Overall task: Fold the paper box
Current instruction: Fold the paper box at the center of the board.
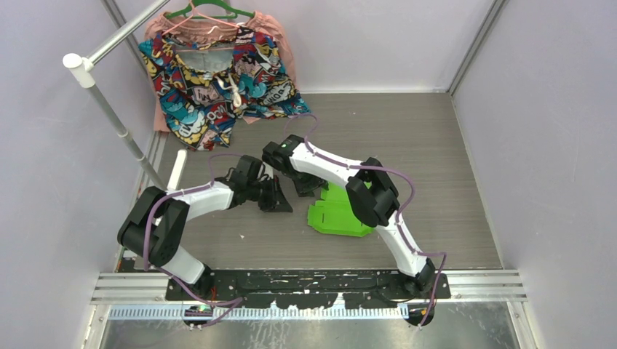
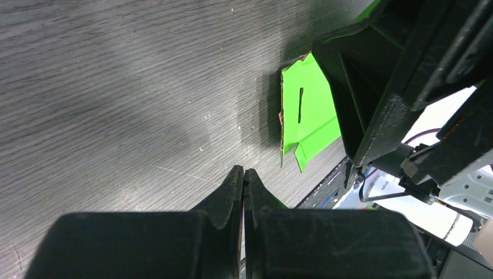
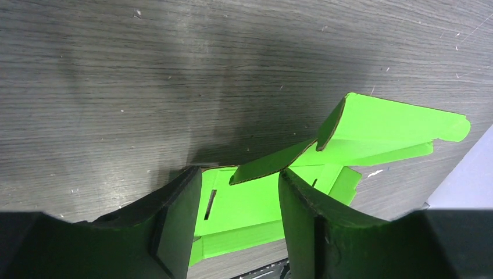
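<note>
The paper box (image 1: 336,218) lies part-folded on the desk (image 1: 436,145), one raised flap standing between the parted, released jaws of the right claw (image 3: 239,174) directly above it, while the left claw (image 2: 243,174) sits just to its left, clenched on nothing; no writing is readable on the card.
</note>
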You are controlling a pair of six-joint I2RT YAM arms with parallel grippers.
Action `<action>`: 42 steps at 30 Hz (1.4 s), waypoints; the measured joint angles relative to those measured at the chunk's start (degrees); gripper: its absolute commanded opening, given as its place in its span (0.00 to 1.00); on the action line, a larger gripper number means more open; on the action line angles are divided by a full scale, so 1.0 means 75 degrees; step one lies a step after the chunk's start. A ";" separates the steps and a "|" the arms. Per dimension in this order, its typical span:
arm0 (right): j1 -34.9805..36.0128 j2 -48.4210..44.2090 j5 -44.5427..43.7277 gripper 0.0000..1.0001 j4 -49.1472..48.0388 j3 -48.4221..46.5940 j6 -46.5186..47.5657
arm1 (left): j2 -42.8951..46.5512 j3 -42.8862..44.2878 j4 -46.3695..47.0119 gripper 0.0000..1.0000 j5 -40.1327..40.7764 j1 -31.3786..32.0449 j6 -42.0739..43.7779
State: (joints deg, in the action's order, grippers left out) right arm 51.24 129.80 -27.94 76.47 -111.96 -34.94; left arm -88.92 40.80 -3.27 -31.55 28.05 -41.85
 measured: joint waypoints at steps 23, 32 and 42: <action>0.0268 0.0612 -0.0778 0.56 0.0315 -0.0058 -0.0379 | -0.0230 -0.0087 -0.0187 0.01 -0.0058 -0.0108 -0.0137; 0.0291 0.0612 -0.0962 0.54 0.0300 -0.0029 -0.0597 | -0.0213 -0.0134 -0.0172 0.00 -0.0052 -0.0119 -0.0134; 0.0863 0.0522 -0.0973 0.44 -0.0082 0.0504 -0.0807 | 0.0985 -0.0863 -0.0277 0.01 0.0064 -0.1198 -0.0187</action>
State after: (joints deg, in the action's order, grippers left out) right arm 57.71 133.71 -35.24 75.85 -108.18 -40.99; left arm -81.54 34.33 -5.34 -31.07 19.07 -43.24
